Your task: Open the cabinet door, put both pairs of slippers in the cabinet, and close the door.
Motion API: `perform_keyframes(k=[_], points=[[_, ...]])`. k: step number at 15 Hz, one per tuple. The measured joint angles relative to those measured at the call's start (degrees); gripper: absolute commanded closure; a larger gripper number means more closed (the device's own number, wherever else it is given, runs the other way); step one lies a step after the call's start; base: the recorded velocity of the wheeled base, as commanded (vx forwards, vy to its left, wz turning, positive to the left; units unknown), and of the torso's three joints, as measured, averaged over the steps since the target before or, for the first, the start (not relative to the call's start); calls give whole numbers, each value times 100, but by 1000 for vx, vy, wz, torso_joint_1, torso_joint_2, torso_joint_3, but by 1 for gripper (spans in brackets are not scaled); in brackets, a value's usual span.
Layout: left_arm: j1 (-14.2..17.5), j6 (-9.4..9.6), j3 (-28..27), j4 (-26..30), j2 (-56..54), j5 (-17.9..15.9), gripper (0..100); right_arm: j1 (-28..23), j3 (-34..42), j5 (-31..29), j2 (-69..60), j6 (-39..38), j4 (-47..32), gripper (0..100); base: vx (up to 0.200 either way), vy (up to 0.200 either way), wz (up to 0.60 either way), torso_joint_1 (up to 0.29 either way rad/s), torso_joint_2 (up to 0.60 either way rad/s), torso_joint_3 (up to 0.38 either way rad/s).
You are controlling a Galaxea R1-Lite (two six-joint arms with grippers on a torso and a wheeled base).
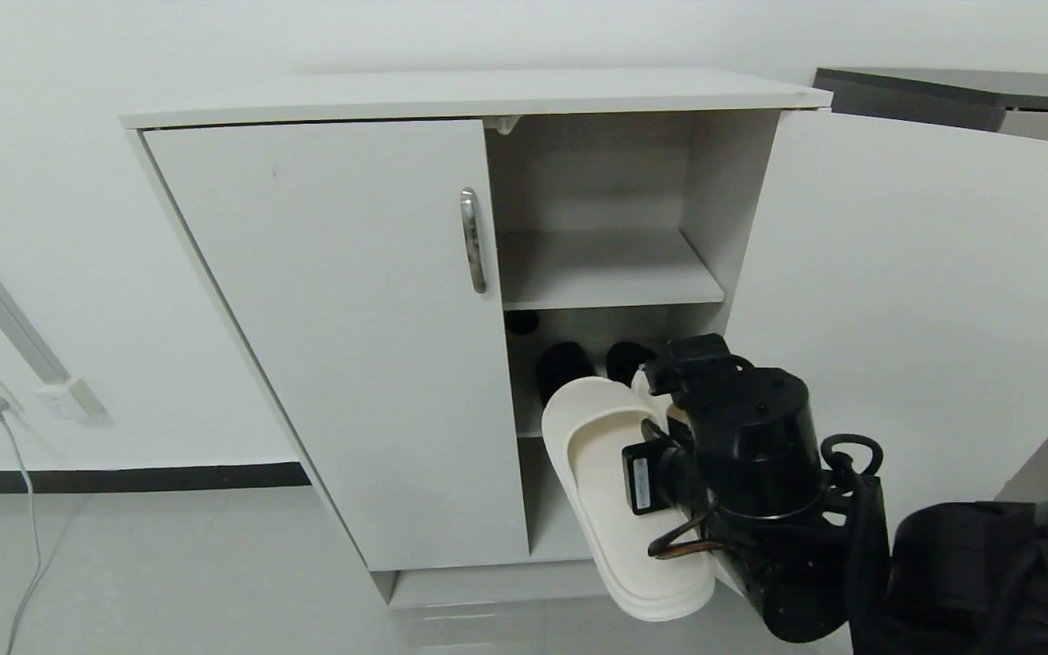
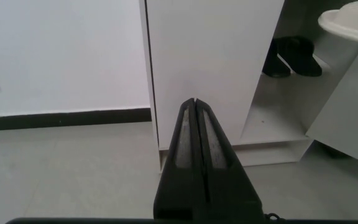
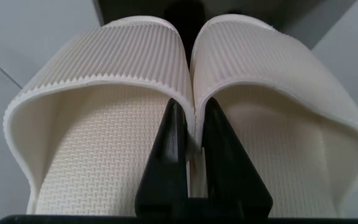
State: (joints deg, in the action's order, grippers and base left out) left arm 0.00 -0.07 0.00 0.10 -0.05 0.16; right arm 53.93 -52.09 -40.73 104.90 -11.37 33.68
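Door (image 1: 924,318) open, 1 pair in, 1 pair to go.
Black slippers (image 1: 565,368) sit inside the cabinet (image 1: 324,346). R gripper (image 3: 191,124) pinches the white slippers (image 1: 597,473) by their inner edges, just in front of the open side. L gripper (image 2: 194,109) is closed tight w/ nothing in it. To do: put white pair in, close door.

The right arm (image 1: 765,509) ends in a glossy black, drum-shaped wrist housing (image 1: 751,423) with small screws on top. On the housing's side sits a black box (image 1: 642,480) with a white label. A black cable (image 1: 851,448) loops off its opposite side, and a brown cable (image 1: 680,544) curls beneath. The left gripper (image 2: 194,106) has long tapering black fingers (image 2: 184,146) with grey pads; the right gripper (image 3: 193,107) is plain black.
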Motion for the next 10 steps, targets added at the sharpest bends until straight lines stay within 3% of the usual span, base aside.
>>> perform_keyframes(k=[2, 4, 10], points=[[0, 0, 0, 0, 0, 0, 100, 116, -680, -339, 22, -527, -1100, 100, 0, 0, 0, 0, 0, 0], [0, -4, 0, 0, 0, 0, 100, 161, -1318, -684, 22, -758, -1697, 100, 0, 0, 0, 0, 0, 0], [0, -15, 0, 0, 0, 0, 100, 23, -2260, -761, 196, -301, -1776, 100, 0, 0, 0, 0, 0, 0]])
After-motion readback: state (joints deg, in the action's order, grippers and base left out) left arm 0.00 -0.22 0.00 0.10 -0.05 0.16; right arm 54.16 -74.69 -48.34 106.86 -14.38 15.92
